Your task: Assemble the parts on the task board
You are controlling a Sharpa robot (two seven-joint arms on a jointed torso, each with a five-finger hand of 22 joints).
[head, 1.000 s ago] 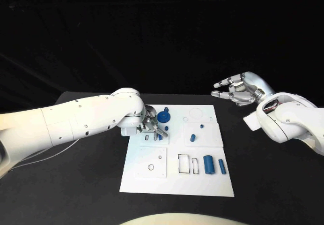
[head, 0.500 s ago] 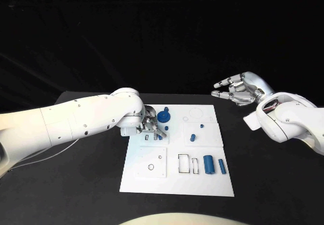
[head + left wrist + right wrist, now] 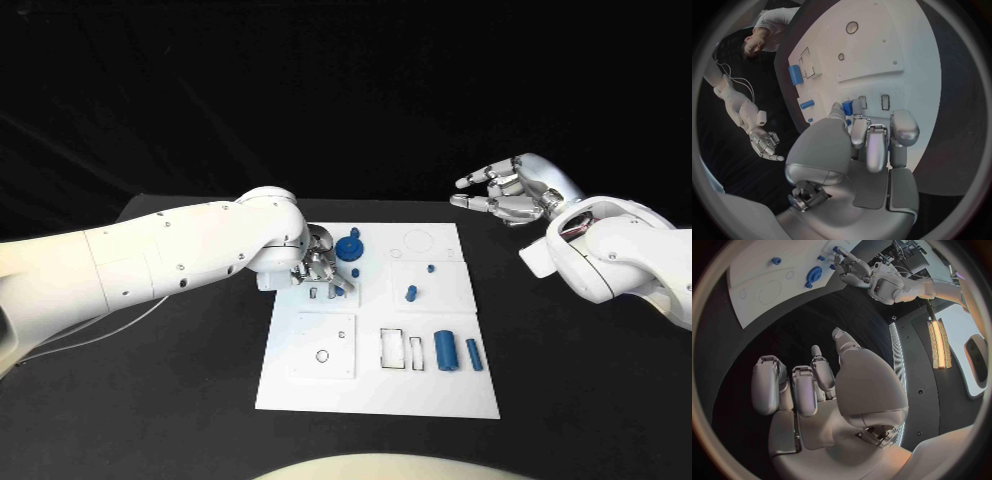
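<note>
The left robot hand is pinching a small blue part over the task board at ten o'clock and may be tipping it, while the right robot hand is hanging empty, fingers apart.

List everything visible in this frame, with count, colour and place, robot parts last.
Table: one, black, under everything.
Board: one, white, in the middle of the table.
Round knob piece: one, blue, far part of the board, beside the left robot hand.
Small pieces: at least two, blue, mid-board right of the left robot hand.
Cylinders: two, blue, one thick and one thin, lying side by side on the board's near right part.
Piece at the fingertips: one, blue, at a slot on the board; grip unclear.
Left robot hand: silver, fingers down on the board's far left part.
Right robot hand: silver, raised off the board's far right, holding nothing, fingers apart.
</note>
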